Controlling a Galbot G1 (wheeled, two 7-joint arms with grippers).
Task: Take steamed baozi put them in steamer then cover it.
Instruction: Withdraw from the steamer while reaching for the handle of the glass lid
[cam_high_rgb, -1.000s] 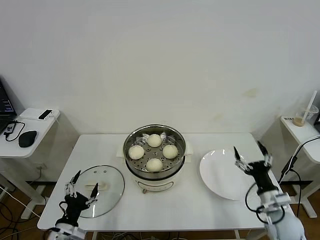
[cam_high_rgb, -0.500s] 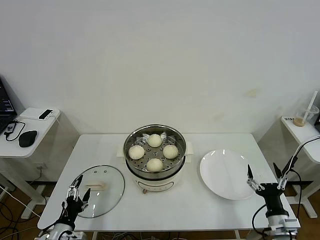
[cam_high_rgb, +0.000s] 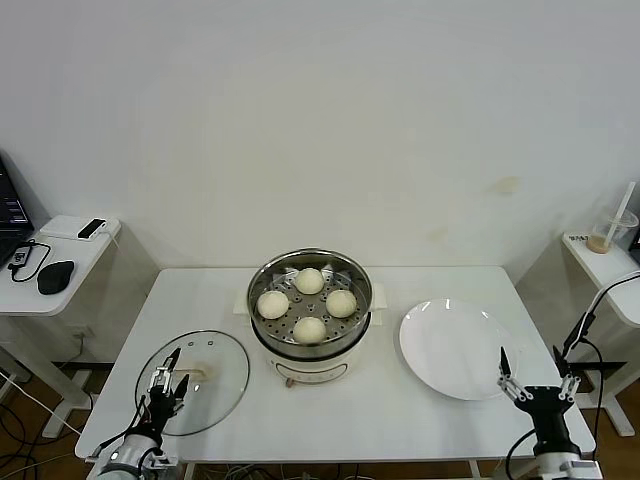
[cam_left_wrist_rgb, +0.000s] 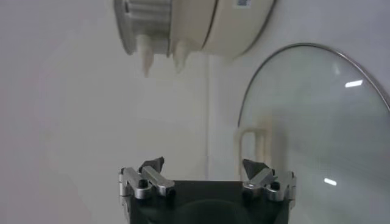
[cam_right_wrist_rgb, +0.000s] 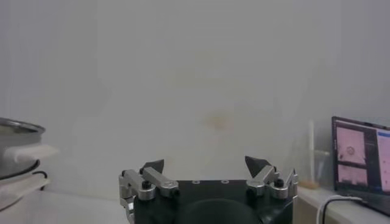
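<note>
the left gripper (cam_high_rgb: 166, 385) is hanging released at the table's (cam_high_rgb: 400, 410) seven o'clock corner, over the near edge of the cover (cam_high_rgb: 197, 380), which is lying flat. the right gripper (cam_high_rgb: 536, 375), also spread wide, is sitting at five o'clock beside the white plate (cam_high_rgb: 450, 350). farther back, at centre, the steamer (cam_high_rgb: 310, 305) is standing uncovered, holding four steamed baozi (cam_high_rgb: 309, 329).
</note>
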